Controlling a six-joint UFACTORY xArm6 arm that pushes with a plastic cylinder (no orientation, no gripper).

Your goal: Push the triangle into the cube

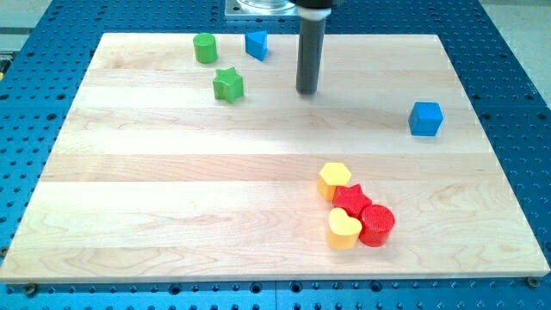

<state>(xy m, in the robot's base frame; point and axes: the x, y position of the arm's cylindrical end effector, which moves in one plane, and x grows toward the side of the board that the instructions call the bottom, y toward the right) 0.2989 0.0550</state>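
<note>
Eight small coloured blocks sit on a pale wooden board [172,172] laid over a blue perforated table [508,52]. My tip [307,90], the blunt lower end of a straight dark rod with no jaws to open or close, stands near the board's top edge, right of the blue triangular block [256,44] and apart from it. That triangle lies close to the top edge, with a green cylinder block [205,48] just to its left and a green star block [228,84] below them. The blue cube block [425,118] rests alone toward the view's right, well apart from the triangle and near the board's right edge. Bare wood stretches between the tip and the cube, and the lower left and middle of the board lies open. Four blocks huddle toward the view's bottom right: a yellow hexagonal block [334,181], a red star block [352,201] touching it, a yellow heart block [344,229] and a red cylinder block [377,225] side by side below. This cluster sits near the bottom edge, well below the cube.
</note>
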